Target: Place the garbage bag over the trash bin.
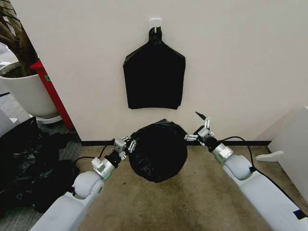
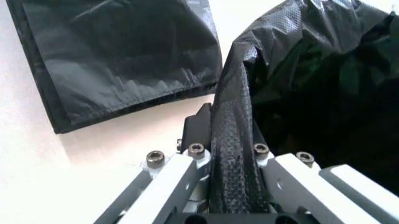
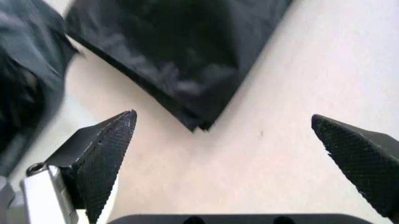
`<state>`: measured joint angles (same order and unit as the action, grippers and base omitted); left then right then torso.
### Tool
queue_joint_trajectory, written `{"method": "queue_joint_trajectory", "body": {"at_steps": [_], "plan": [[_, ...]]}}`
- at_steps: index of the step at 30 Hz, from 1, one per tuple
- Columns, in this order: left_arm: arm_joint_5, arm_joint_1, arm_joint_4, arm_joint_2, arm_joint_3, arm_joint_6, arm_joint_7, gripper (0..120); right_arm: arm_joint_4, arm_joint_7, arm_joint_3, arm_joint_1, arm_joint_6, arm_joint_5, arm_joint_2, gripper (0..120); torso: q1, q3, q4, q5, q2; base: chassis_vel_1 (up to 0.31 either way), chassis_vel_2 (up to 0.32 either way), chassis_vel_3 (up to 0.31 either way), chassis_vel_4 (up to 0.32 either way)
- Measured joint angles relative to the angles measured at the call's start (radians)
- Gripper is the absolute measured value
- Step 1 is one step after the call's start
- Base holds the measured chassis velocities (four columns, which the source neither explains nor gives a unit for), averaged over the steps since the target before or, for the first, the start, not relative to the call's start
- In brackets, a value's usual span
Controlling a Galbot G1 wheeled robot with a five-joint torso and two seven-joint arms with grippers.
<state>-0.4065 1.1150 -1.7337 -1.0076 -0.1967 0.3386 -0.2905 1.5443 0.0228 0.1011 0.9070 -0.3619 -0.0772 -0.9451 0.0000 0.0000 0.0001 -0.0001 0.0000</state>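
Your left gripper (image 1: pixel 129 143) is clamped on the garbage bag's (image 1: pixel 159 150) edge, probably to keep the thin, wrinkly, glossy film stretched; your right gripper (image 1: pixel 200 129) stands just beside the far edge, jaws apart and gripping nothing. Beyond, 1 flat bundle (image 1: pixel 154 79) hangs on the wall (image 1: pixel 240 57).

garbage bag (image 1: pixel 159 151): thin black plastic film, wrinkly | carpet (image 1: pixel 192 202): matt
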Motion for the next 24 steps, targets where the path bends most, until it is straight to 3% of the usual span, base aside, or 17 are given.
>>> {"method": "queue_joint_trajectory", "body": {"at_steps": [8, 15, 20, 24], "plan": [[-0.063, 0.000, -0.001, -0.003, -0.001, -0.028, 0.056, 4, 0.039, 0.051, -0.003, 0.054, 0.020, -0.015, -0.016, 100, 0.000, 0.000, -0.0003, 0.0001, 0.000, 0.000, 0.000, 0.000, 0.000], [-0.213, 0.000, -0.032, -0.019, -0.005, -0.198, 0.249, 4, 0.198, 0.264, 0.026, 0.114, 0.069, -0.004, -0.063, 100, 0.000, 0.000, 0.0002, -0.0002, 0.000, 0.000, 0.000, 0.000, 0.000], [-0.495, -0.017, -0.089, -0.047, -0.045, -0.403, 0.433, 4, 0.365, 0.331, 0.018, 0.289, 0.064, 0.101, -0.118, 100, 0.000, 0.000, -0.0005, 0.0002, 0.000, 0.000, 0.000, 0.000, 0.000], [-0.614, -0.022, -0.105, -0.061, -0.088, -0.487, 0.511, 4, 0.385, 0.368, 0.013, 0.377, 0.058, 0.194, -0.152, 100, 0.000, 0.000, 0.0000, 0.0000, 0.000, 0.000, 0.000, 0.000, 0.000]]}}
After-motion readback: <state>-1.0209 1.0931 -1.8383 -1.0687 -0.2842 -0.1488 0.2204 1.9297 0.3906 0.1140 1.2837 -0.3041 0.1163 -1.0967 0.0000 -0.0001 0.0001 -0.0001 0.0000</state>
